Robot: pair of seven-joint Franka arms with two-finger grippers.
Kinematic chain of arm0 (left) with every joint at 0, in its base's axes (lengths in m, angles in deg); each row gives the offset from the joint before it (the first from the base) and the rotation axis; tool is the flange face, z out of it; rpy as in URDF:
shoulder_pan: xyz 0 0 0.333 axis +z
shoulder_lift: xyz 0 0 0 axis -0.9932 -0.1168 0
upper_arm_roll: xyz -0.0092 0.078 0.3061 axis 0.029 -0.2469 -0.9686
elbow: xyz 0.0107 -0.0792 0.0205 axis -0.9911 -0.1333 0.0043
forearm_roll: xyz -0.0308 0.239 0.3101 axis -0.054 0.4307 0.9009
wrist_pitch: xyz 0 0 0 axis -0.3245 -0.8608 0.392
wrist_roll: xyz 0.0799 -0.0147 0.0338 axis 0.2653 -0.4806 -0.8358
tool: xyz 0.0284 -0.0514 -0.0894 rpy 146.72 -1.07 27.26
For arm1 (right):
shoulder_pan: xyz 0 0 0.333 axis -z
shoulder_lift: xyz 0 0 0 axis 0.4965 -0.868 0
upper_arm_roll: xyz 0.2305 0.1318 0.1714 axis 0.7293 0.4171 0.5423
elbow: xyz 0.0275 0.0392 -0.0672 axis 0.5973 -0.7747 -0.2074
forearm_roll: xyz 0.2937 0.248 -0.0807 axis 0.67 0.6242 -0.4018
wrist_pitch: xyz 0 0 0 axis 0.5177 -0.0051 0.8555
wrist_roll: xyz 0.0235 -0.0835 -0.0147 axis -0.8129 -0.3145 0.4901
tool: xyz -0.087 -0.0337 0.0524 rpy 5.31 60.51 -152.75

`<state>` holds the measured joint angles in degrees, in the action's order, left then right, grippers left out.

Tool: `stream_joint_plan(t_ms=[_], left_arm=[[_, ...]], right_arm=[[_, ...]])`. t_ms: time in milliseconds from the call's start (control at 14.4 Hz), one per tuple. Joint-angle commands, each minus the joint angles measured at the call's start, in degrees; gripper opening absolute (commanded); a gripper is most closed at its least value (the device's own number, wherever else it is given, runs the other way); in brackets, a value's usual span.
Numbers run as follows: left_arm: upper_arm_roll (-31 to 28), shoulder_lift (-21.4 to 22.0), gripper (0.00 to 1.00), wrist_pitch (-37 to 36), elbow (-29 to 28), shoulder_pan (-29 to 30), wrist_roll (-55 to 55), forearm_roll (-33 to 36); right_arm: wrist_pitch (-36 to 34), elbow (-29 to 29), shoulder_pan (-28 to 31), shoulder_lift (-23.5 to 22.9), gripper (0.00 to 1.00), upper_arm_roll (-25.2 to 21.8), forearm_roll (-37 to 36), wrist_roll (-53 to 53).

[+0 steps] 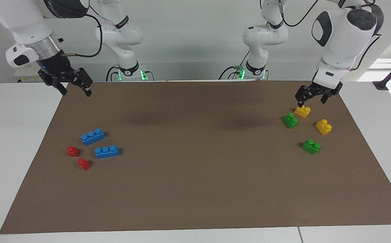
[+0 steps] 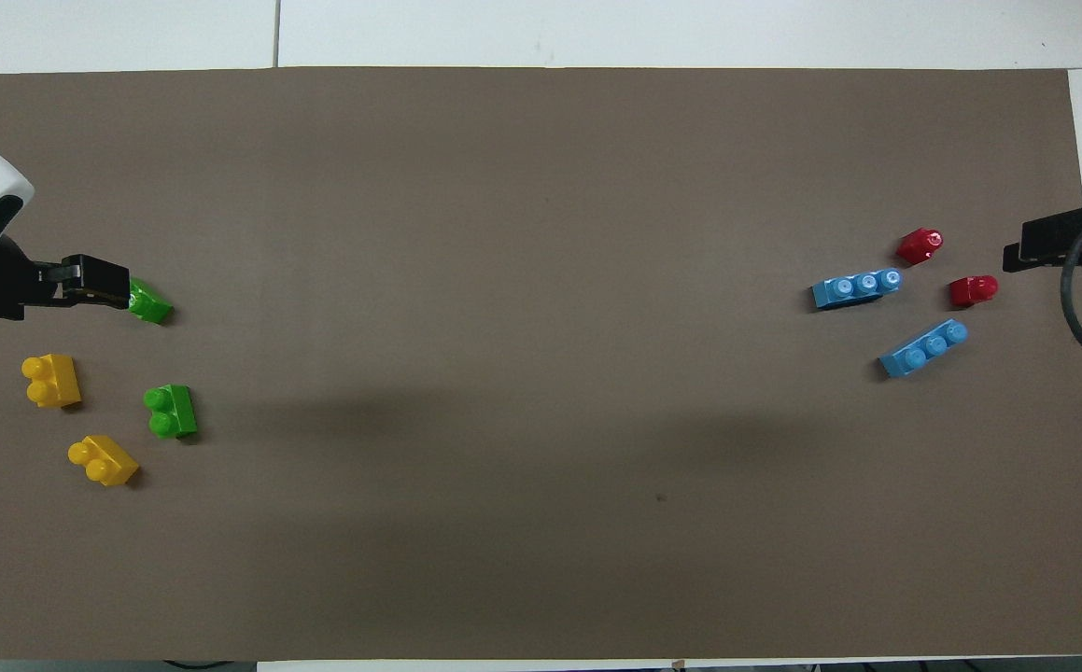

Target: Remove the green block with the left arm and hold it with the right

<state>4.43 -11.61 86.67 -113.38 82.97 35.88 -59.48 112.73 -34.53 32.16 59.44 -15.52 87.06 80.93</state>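
Two green blocks lie toward the left arm's end of the table. One green block (image 1: 290, 120) (image 2: 170, 411) is nearer to the robots. The other green block (image 1: 311, 146) (image 2: 153, 305) is farther from them, and in the overhead view the left gripper partly covers it. My left gripper (image 1: 311, 100) (image 2: 97, 285) hangs open and empty in the air above the green and yellow bricks, touching none. My right gripper (image 1: 75, 91) (image 2: 1031, 254), showing a blue light, is raised, open and empty over the mat's edge at the right arm's end.
Two yellow bricks (image 1: 302, 111) (image 1: 323, 127) sit beside the green blocks. Toward the right arm's end lie two blue bricks (image 1: 93, 136) (image 1: 107, 152) and two small red bricks (image 1: 73, 151) (image 1: 84, 164). A brown mat (image 1: 195, 189) covers the table.
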Motion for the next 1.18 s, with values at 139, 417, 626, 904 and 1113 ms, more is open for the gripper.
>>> stream_joint_plan(t_ms=[139, 417, 626, 904, 1113], left_arm=[[-0.5, 2.9, 1.0, -3.8, -0.8, 0.0, 1.7, -5.1], [-0.7, 4.5, 1.0, -5.5, -0.7, 0.3, 1.5, -7.6], [-0.9, 4.7, 1.0, -5.6, -0.4, 0.2, 1.5, -7.6], [-0.8, 5.0, 1.0, -5.6, -0.5, 0.1, 1.5, -7.6], [-0.9, 5.0, 1.0, -5.6, -0.5, -0.1, 1.6, -7.6]], right_arm=[[2.1, -2.0, 0.2, 1.3, 1.0, 0.3, -5.5, -8.4], [2.4, -2.6, 0.3, 1.5, 1.0, 0.3, -7.4, -10.6], [2.4, -2.8, 0.4, 1.6, 1.0, 0.3, -7.4, -9.1], [2.6, -2.8, 0.8, 1.5, 1.0, 0.3, -6.6, -9.0], [2.4, -2.8, 0.9, 1.5, 1.0, 0.3, -4.9, -7.5]])
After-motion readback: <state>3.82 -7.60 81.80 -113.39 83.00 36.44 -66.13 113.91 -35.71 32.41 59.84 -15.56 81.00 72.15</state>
